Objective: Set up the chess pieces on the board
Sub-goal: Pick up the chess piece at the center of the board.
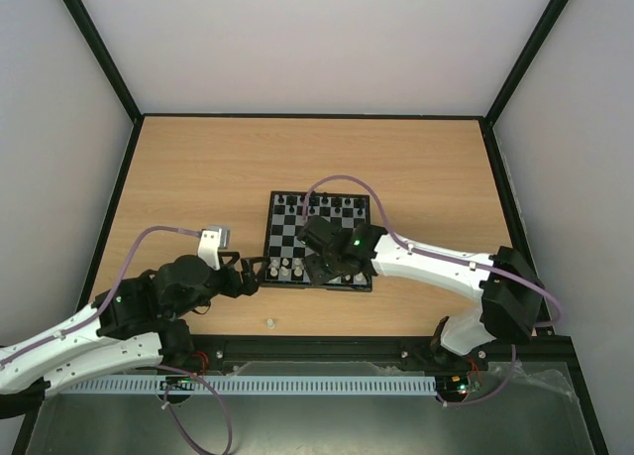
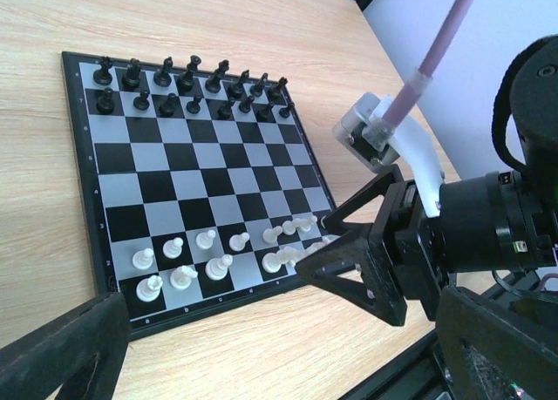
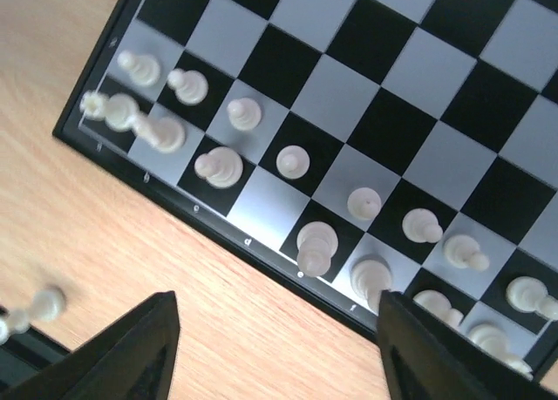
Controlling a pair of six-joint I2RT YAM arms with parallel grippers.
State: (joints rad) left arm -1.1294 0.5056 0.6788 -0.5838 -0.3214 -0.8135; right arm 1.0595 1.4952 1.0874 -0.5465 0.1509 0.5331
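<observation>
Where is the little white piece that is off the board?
In the top view, the white piece sits on the table, just in front of the board's near-left corner.
</observation>
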